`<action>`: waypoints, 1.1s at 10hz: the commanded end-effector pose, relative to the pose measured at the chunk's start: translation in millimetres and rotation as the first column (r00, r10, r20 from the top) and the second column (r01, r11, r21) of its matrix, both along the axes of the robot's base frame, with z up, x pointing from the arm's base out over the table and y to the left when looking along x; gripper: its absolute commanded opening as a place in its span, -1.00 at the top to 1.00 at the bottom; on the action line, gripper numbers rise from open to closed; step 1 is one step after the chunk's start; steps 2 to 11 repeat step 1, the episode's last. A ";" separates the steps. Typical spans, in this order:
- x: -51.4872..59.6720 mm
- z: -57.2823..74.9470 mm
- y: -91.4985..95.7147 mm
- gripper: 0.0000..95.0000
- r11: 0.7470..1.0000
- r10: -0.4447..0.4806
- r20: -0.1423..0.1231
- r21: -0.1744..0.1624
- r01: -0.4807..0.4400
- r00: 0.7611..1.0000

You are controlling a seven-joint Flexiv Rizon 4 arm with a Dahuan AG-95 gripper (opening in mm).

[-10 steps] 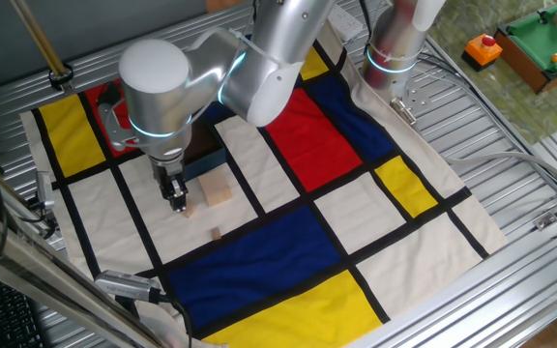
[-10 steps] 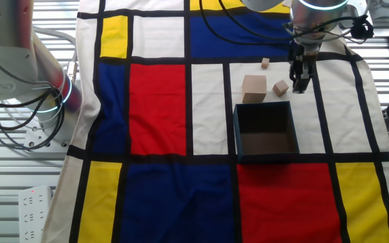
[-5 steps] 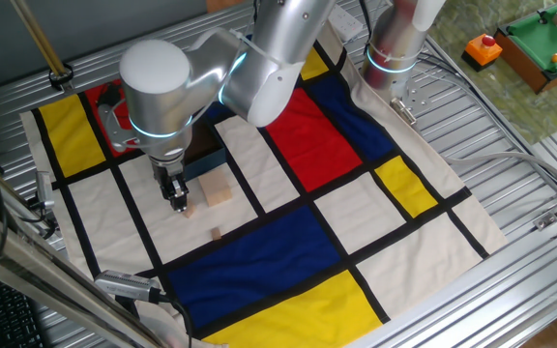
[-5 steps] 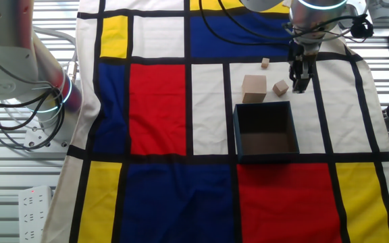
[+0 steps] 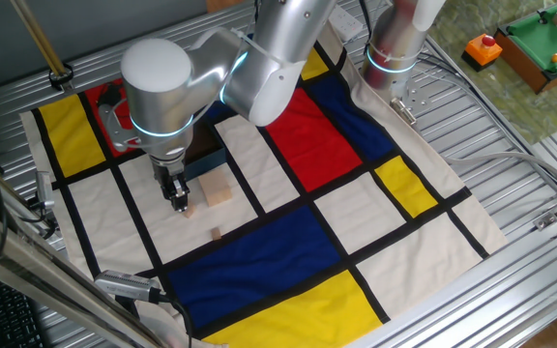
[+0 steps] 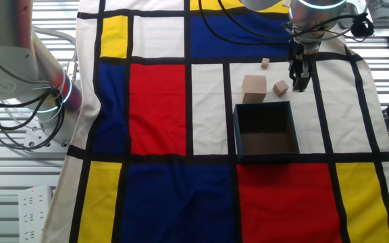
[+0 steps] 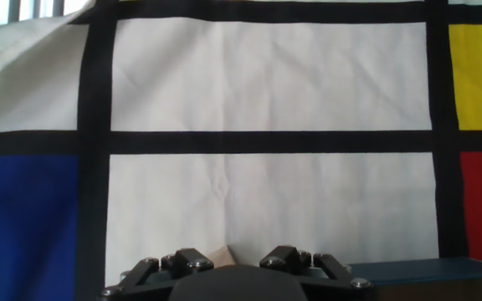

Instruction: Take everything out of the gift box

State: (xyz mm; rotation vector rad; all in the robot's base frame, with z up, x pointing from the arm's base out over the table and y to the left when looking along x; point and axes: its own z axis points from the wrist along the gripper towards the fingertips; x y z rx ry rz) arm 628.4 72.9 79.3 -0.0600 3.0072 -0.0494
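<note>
- Box [image 6: 265, 132] sits on the checked cloth [image 6: 161, 101], within a white panel beside a red one; its dark inside shows nothing in it.
- Pale cube [image 6: 253, 88] on white, just beyond the box's far wall.
- Tan block [image 6: 280, 87] beside the cube, near the box's corner.
- A third, tiny block [image 6: 265, 63] lies further off.
- Gripper [image 6: 299, 84] points down just beside the tan block; fingers look near together, holding nothing, but I cannot tell for certain.
</note>
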 end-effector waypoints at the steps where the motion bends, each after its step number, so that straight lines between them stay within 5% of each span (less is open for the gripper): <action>1: 0.3 0.0 0.5 -0.20 1.000 0.000 0.004 0.000 0.000 1.000; 11: 0.3 0.0 0.5 -0.20 1.000 0.000 0.004 0.000 0.000 1.000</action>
